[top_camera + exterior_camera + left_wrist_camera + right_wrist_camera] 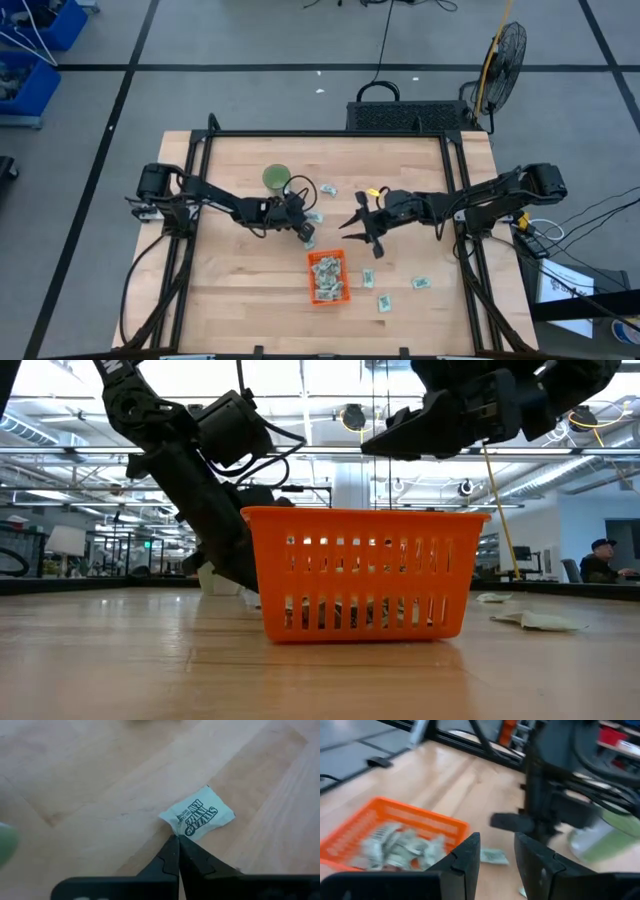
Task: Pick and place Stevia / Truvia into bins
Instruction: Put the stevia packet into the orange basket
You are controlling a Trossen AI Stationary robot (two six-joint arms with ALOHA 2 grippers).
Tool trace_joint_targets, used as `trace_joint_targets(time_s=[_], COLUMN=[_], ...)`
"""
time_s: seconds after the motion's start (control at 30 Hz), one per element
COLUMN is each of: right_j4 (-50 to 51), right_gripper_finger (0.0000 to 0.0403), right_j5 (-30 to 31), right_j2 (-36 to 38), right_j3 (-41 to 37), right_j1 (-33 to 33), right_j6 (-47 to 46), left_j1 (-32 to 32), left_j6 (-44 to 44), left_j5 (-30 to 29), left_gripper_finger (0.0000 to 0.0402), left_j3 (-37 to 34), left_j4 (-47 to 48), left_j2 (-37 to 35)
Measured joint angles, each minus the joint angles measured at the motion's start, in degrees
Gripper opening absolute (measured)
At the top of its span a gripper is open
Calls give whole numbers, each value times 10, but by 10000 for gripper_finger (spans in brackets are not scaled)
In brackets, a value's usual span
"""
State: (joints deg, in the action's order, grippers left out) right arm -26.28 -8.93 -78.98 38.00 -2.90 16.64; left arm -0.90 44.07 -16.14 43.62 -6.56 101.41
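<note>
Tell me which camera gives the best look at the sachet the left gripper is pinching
The left wrist view: the sachet is near the middle of the frame, its corner nipped by the shut left gripper. The high view shows it only as a speck near the orange tray. The low view hides it behind the tray; the right wrist view does not show it clearly.

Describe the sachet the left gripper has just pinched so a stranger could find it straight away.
Start at the orange tray near the table's middle. Just beyond its upper-left corner, the left gripper is shut on one corner of a pale green sachet lying on the wood. It is the only sachet with a gripper on it.
</note>
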Motion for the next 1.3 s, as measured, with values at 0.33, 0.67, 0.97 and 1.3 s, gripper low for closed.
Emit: trace_joint_targets(time_s=[0.33, 0.67, 0.97, 1.3], right_j4=[35, 35, 36, 37], right_gripper_finger=[114, 114, 114, 114], right_j5=[89, 89, 89, 89], right_j2=[0, 0, 0, 0], right_j3=[1, 1, 0, 0], right_j1=[3, 3, 3, 3], right_j6=[5, 2, 1, 1], left_j1=[-14, -119, -218, -236], left_j6=[-26, -84, -99, -122], left_j5=[13, 17, 18, 92], left_gripper_finger=[2, 1, 1, 3], left_j3=[2, 16, 15, 46], left_j4=[-11, -19, -114, -144], left_j2=[-47, -147, -70, -23])
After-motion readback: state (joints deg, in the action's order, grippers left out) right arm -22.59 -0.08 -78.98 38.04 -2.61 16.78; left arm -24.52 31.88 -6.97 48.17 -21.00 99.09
